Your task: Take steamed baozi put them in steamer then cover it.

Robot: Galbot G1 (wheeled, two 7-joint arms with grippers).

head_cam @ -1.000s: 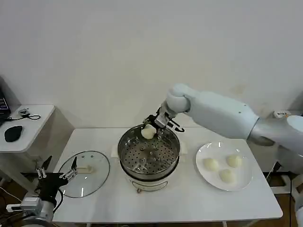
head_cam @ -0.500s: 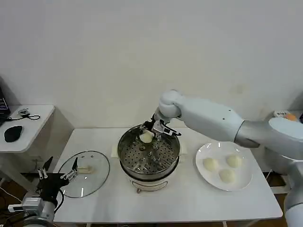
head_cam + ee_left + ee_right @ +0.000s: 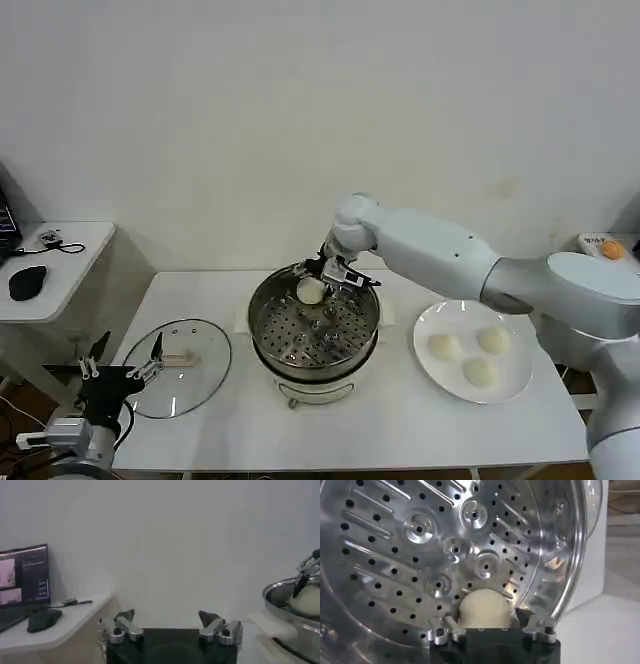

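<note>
Over the far side of the steamer [image 3: 314, 325], just inside its rim, your right gripper [image 3: 322, 279] is open around one baozi [image 3: 311, 290] — the bun sits between the fingertips, and in the right wrist view it fills the gap between them, with the perforated tray [image 3: 435, 555] directly beyond it. That is the relation your next move turns on: the bun lies straight below the gripper and the tray straight below the bun, so the bun's resting place is underneath you, toward the back wall and not the middle of the basket. From these views you cannot tell whether the bun is touching the tray or not; judge that before moving the gripper away.

The other three buns [image 3: 472, 356] wait on the white plate [image 3: 505, 390] to the right of the steamer, on the right arm's side, so that arm is the nearer one for them too.

The cover [image 3: 178, 375] lies flat on the table left of the steamer, handle [image 3: 180, 357] up. Your left gripper [image 3: 118, 367] is parked at the table's near-left corner, just beside the lid's edge, its fingers spread and empty — it is plainly the closer hand for the lid. The basket holds no other bun, so covering is likely a good way off.
</note>
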